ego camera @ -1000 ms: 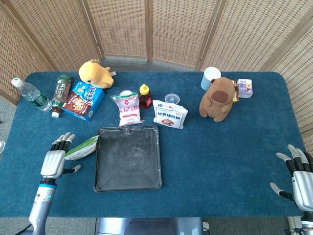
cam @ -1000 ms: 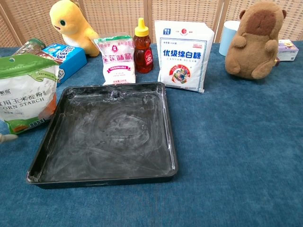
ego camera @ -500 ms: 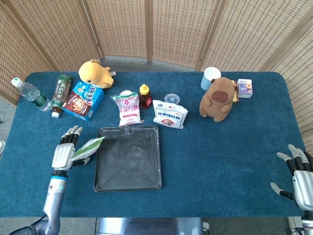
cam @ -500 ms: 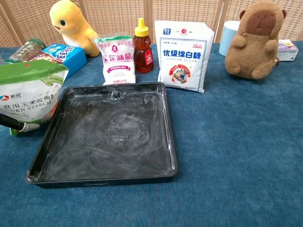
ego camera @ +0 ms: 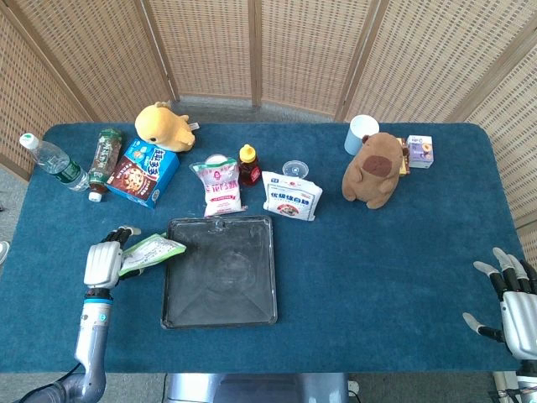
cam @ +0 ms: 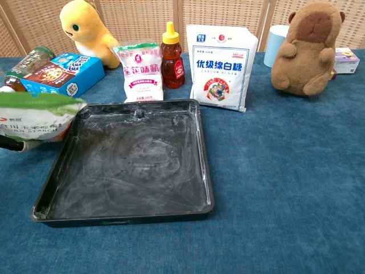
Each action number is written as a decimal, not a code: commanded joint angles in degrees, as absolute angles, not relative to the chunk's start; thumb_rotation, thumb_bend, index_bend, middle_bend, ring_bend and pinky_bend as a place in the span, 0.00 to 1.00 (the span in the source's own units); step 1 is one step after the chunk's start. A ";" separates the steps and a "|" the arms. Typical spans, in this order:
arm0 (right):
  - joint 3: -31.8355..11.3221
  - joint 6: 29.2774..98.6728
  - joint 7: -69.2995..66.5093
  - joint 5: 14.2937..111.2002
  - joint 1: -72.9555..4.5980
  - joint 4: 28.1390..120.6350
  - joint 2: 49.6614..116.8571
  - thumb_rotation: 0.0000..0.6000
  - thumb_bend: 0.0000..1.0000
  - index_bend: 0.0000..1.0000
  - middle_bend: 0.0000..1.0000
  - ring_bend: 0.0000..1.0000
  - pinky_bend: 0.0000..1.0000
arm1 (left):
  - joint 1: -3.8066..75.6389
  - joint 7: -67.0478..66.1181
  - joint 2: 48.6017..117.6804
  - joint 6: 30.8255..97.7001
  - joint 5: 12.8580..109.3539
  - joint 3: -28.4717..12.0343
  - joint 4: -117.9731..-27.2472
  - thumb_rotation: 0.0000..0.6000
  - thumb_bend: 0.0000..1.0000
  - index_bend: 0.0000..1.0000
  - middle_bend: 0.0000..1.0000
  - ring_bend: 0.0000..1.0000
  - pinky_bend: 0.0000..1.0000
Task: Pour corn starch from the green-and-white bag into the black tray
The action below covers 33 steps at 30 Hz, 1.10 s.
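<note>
Bag (ego camera: 151, 252) now tipped toward tray (ego camera: 220, 312)

Green-and-white bag (ego camera: 152, 252) tilted (held) over black tray (ego camera: 220, 321)

Along the back of the blue tabletop (ego camera: 394, 252) stand a yellow plush (ego camera: 164, 126), honey bottle (ego camera: 247, 164), sugar bag (ego camera: 291, 195), brown capybara plush (ego camera: 372, 170) and cookie box (ego camera: 143, 172).

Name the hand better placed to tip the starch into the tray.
Left. The left hand holds the corn starch bag tilted at the black tray's left rim. The right hand is open and empty at the table's far right edge.
</note>
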<state>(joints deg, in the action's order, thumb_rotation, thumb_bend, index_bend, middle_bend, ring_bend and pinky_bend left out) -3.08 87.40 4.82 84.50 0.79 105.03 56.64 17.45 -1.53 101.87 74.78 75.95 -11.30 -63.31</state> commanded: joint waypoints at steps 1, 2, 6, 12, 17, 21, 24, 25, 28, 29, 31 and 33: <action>-3.08 87.39 4.91 84.45 0.77 105.00 56.72 1.00 0.08 0.20 0.01 0.00 0.00 | 17.30 -0.23 102.81 76.12 76.32 -11.40 -61.48 1.00 0.25 0.49 0.48 0.49 0.59; -3.09 87.37 4.97 84.41 0.76 104.97 56.76 1.00 0.08 0.20 0.01 0.00 0.00 | 17.27 0.54 103.15 76.74 76.51 -11.56 -60.81 1.00 0.26 0.51 0.50 0.50 0.60; -3.04 87.23 5.24 84.39 0.68 104.86 56.96 1.00 0.08 0.20 0.01 0.00 0.00 | 17.43 2.50 103.59 77.72 77.23 -11.63 -58.94 1.00 0.26 0.53 0.52 0.52 0.61; -2.98 87.13 5.56 84.40 0.60 104.77 57.17 1.00 0.07 0.20 0.01 0.00 0.00 | 17.91 4.40 103.44 79.79 78.71 -11.93 -57.33 1.00 0.26 0.55 0.54 0.54 0.61; -2.97 87.15 5.65 84.37 0.60 104.77 57.24 1.00 0.07 0.20 0.01 0.00 0.00 | 18.31 5.21 102.73 80.65 79.59 -11.95 -56.84 1.00 0.26 0.55 0.54 0.54 0.61; -3.07 87.29 5.47 84.26 0.63 104.77 57.21 1.00 0.07 0.20 0.01 0.00 0.00 | 18.43 5.06 100.84 82.44 81.58 -11.32 -58.11 1.00 0.26 0.55 0.54 0.54 0.61; -3.10 87.33 5.33 84.25 0.64 104.79 57.14 1.00 0.08 0.20 0.01 0.00 0.00 | 18.68 3.33 98.87 83.62 83.07 -10.92 -59.86 1.00 0.26 0.57 0.55 0.55 0.61; -3.09 87.38 5.25 84.30 0.67 104.81 57.11 1.00 0.08 0.20 0.01 0.00 0.00 | 18.82 2.61 98.06 83.88 83.59 -10.77 -60.81 1.00 0.26 0.57 0.55 0.56 0.61; -3.06 87.54 5.15 84.45 0.73 104.90 57.02 1.00 0.07 0.20 0.01 0.00 0.00 | 19.43 -0.41 95.38 84.27 85.14 -10.38 -63.80 1.00 0.26 0.57 0.55 0.56 0.61; -3.04 87.62 5.11 84.55 0.76 104.95 56.98 1.00 0.08 0.20 0.01 0.00 0.00 | 19.74 -1.95 94.29 84.36 85.80 -10.24 -64.93 1.00 0.25 0.57 0.55 0.56 0.61; -3.02 87.75 5.03 84.67 0.81 104.99 56.92 1.00 0.08 0.20 0.01 0.00 0.00 | 20.23 -4.26 92.58 84.27 86.71 -10.01 -66.82 1.00 0.25 0.57 0.55 0.56 0.61; -3.01 87.82 4.98 84.71 0.85 105.00 56.88 1.00 0.07 0.20 0.01 0.00 0.00 | 20.80 -6.36 90.95 83.91 87.62 -9.71 -68.51 1.00 0.25 0.57 0.55 0.56 0.61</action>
<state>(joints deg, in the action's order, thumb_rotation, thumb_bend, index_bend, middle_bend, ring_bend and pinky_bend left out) -3.01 87.82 4.97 84.72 0.85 105.00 56.87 19.99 -4.10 92.95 84.05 86.28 -10.18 -66.44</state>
